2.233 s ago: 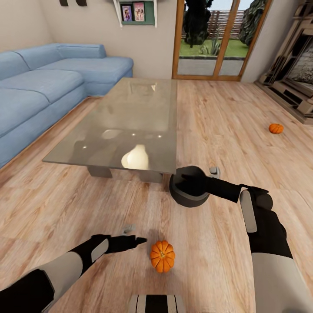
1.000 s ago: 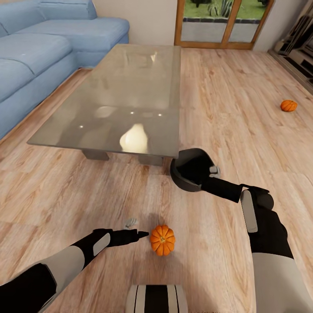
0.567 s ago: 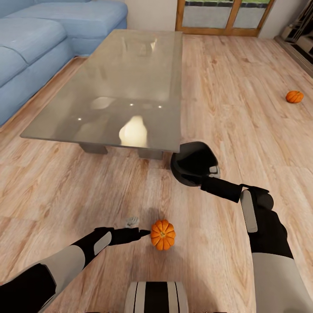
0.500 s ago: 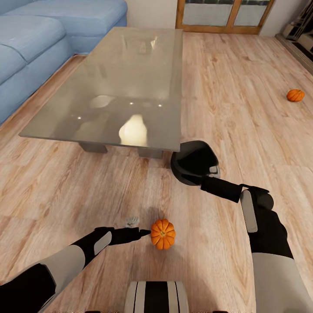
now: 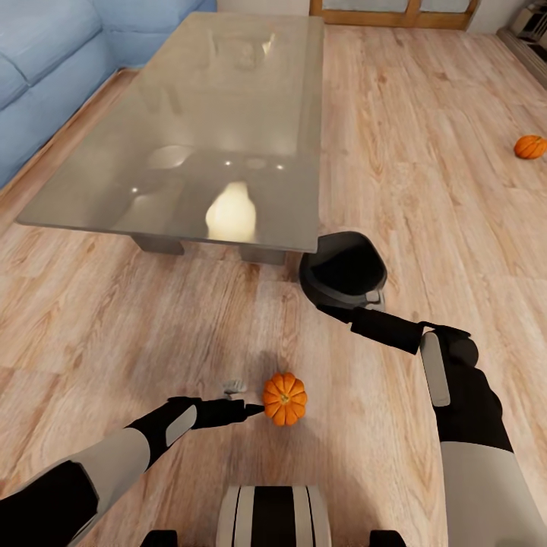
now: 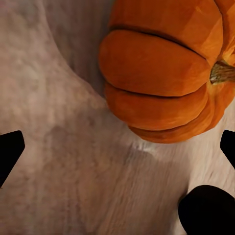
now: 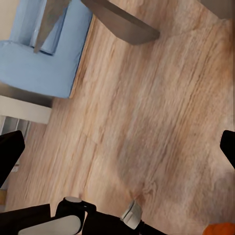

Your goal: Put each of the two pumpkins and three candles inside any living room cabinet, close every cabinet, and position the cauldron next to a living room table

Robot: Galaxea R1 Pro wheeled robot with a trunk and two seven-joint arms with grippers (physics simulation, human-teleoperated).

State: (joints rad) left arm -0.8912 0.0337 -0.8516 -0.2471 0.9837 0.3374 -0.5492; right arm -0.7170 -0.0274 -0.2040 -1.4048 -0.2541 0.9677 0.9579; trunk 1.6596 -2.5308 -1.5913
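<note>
Head view: my left gripper [image 5: 254,410] sits low over the floor, tips at the near pumpkin [image 5: 285,398]; the left wrist view shows the fingers spread and the pumpkin [image 6: 166,68] not yet between them. My right gripper [image 5: 363,298] is at the cauldron [image 5: 342,270] rim; I cannot tell whether it is spread or pinching. The cauldron stands just beside the table [image 5: 190,159]'s near right corner. A second pumpkin [image 5: 529,147] lies far right, well apart. I judge nothing stowed yet.

far pumpkin [image 5: 531,146]: clipped by picture edge | sofa [image 5: 45,68]: mostly cut off | cauldron [image 5: 343,267]: near rim behind right arm
</note>
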